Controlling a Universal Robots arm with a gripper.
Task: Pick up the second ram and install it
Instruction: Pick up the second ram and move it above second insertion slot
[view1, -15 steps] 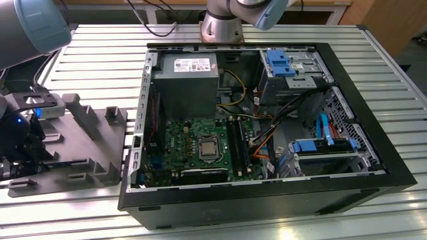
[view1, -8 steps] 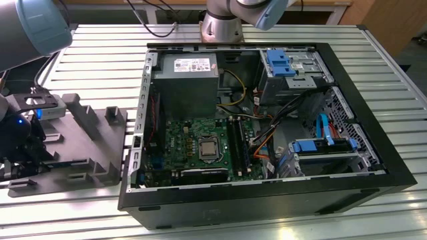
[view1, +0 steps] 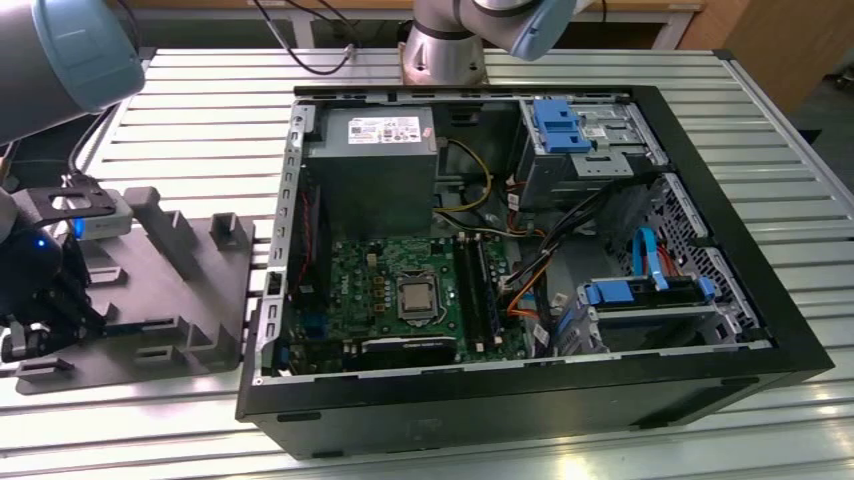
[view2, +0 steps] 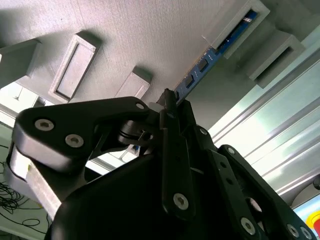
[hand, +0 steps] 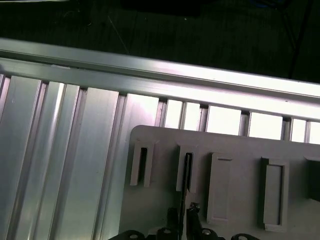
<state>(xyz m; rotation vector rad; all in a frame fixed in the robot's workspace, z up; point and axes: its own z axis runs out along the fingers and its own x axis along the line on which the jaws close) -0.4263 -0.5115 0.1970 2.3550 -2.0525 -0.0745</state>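
The second ram (view2: 220, 47) is a thin blue stick standing on edge in a slot of the grey holder (view2: 150, 40). In the first wrist view it shows as a dark thin edge (hand: 187, 172) in the holder's slot (hand: 240, 145). My gripper (view2: 170, 97) sits at the stick's near end, its black fingers closed on either side of it (hand: 183, 210). In the exterior view the gripper (view1: 40, 290) hangs over the holder (view1: 174, 290) at the far left of that view. The green motherboard (view1: 374, 280) with its black memory slots (view1: 474, 290) lies inside the open case.
The black computer case (view1: 534, 400) lies open on the slatted aluminium table (view1: 200, 130), to the exterior view's right of the holder. Inside are a grey power supply (view1: 374, 150), orange and yellow cables (view1: 527, 290) and blue drive brackets (view1: 641, 290). The arm's base (view1: 447, 50) stands behind the case.
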